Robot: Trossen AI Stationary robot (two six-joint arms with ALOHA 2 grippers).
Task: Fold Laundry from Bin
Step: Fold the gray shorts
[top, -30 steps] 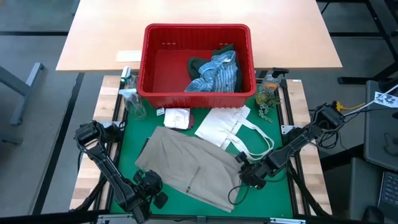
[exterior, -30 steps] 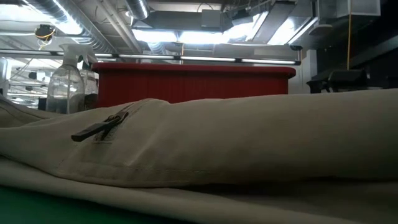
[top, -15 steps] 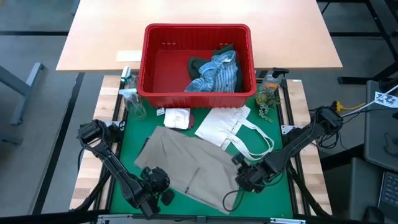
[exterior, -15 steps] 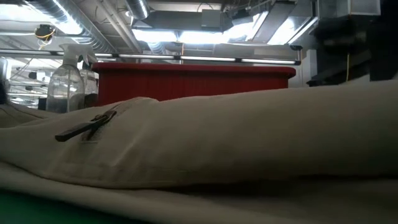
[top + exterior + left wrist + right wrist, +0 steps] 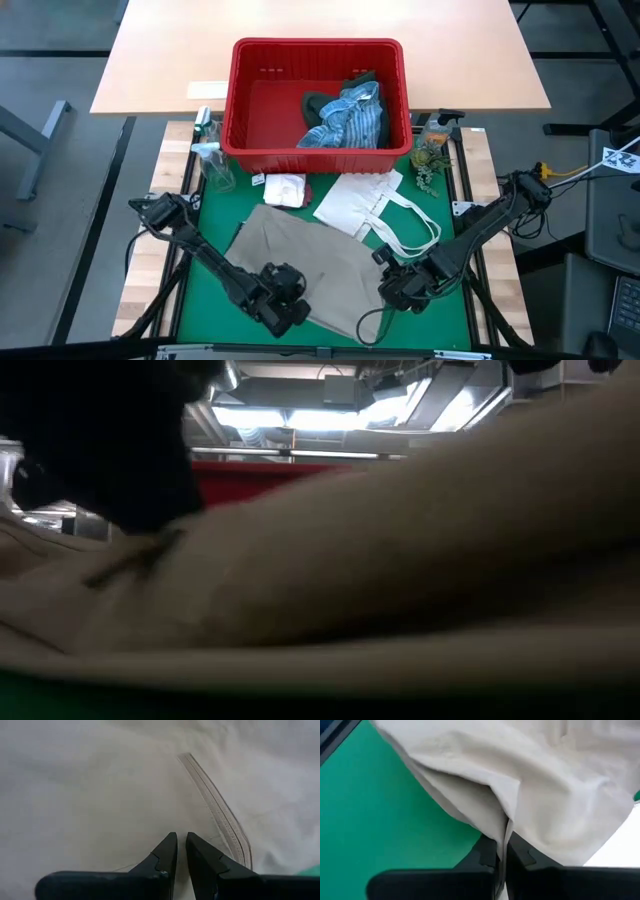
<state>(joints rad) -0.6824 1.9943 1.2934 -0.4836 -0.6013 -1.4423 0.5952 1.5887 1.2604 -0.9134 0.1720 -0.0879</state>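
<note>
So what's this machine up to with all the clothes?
It is folding laundry. A tan garment lies spread on the green mat. The right gripper has pinched an edge of it near the mat's right side, and the left gripper is down on its near edge, fingers almost together. A blue-white striped shirt and something dark green wait in the red bin behind.

Tan garment (image 5: 315,265), plain, on a green mat (image 5: 215,225). Red bin (image 5: 318,55) containing a blue-white striped shirt (image 5: 352,118) and a dark green garment (image 5: 318,102). Small white cloth (image 5: 284,189) with a small maroon cloth (image 5: 293,202) at its edge. White tote bag (image 5: 362,203). Pale wooden table (image 5: 170,50). Black left hand (image 5: 290,310); black right hand (image 5: 395,292).
</note>
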